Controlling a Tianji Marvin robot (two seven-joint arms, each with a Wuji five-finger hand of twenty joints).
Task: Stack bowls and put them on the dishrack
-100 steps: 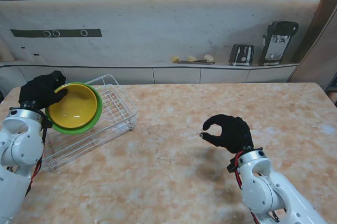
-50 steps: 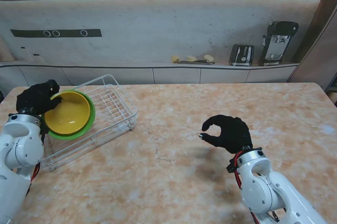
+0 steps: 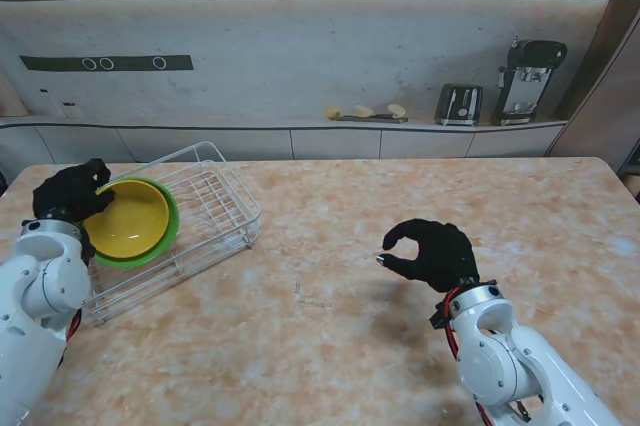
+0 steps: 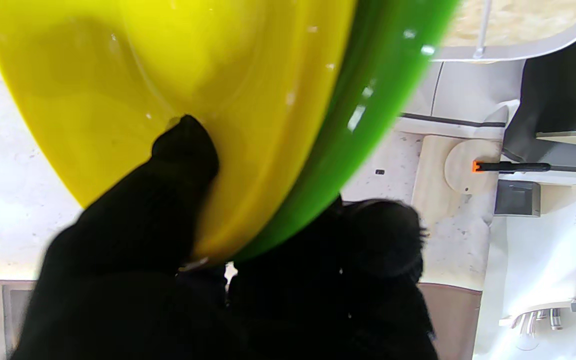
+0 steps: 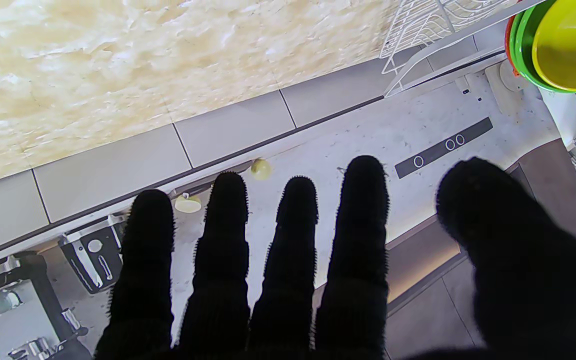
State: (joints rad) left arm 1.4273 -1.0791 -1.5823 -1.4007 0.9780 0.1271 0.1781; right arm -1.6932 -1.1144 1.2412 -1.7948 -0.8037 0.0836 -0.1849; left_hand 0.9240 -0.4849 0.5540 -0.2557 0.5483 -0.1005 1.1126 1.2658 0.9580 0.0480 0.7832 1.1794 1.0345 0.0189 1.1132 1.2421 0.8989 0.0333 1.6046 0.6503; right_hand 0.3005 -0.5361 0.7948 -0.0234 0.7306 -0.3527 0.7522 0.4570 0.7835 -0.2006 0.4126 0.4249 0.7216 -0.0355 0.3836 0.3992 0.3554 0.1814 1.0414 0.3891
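A yellow bowl (image 3: 130, 216) sits nested in a green bowl (image 3: 166, 235), and the right wrist view shows a red rim (image 5: 508, 30) under the green bowl (image 5: 523, 45). My left hand (image 3: 68, 194) is shut on the stack's far-left rim, thumb inside the yellow bowl (image 4: 168, 60) and fingers behind the green bowl (image 4: 383, 75). The stack rests low over the left part of the white wire dishrack (image 3: 215, 196); whether it touches the wires is hidden. My right hand (image 3: 432, 252) hovers over the table at the right, holding nothing, its fingers (image 5: 358, 225) apart.
The dishrack stands tilted at the table's far left corner. A toaster (image 3: 459, 104) and a coffee machine (image 3: 528, 79) stand on the back counter beside some small yellow items (image 3: 363, 112). The marble table top (image 3: 330, 286) lies between my hands.
My left hand has carried the bowl stack down and leftward into the dishrack, and the stack is still tilted. The right hand has stayed put.
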